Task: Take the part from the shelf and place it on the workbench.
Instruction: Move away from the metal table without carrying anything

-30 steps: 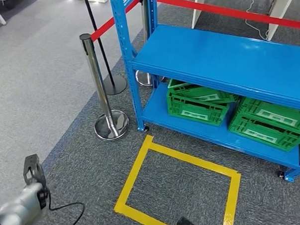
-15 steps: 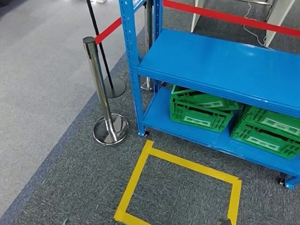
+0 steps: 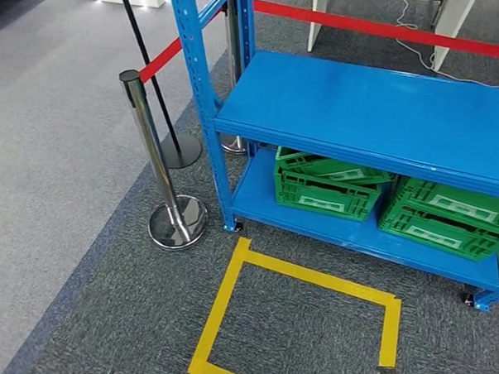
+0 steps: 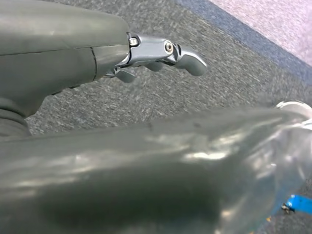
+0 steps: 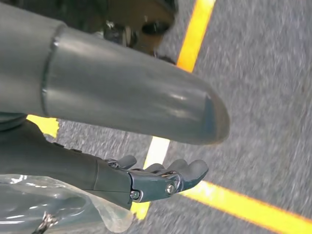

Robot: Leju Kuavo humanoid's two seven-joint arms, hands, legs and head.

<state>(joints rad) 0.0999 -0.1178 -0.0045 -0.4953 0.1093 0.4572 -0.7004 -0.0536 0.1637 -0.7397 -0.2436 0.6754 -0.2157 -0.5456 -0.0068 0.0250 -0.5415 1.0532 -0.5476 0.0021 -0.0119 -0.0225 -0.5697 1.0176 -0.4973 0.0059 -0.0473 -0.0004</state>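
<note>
A: How are the hands shown?
B: The left hand (image 4: 110,53) and right hand (image 5: 121,146) are seen hanging loosely apart, nothing held.

A: And the step?
B: The shelf (image 3: 369,115) is being approached; no part can be made out there, so it must be located first.

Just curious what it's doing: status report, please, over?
Left hand open, right hand open, nothing held. Blue shelf ahead, green crates on bottom level. Stanchion beside shelf's corner post.

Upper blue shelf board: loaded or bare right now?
Bare, as far as the head view shows: nothing sits on the upper shelf board. The green crates sit on the lower board.
</note>
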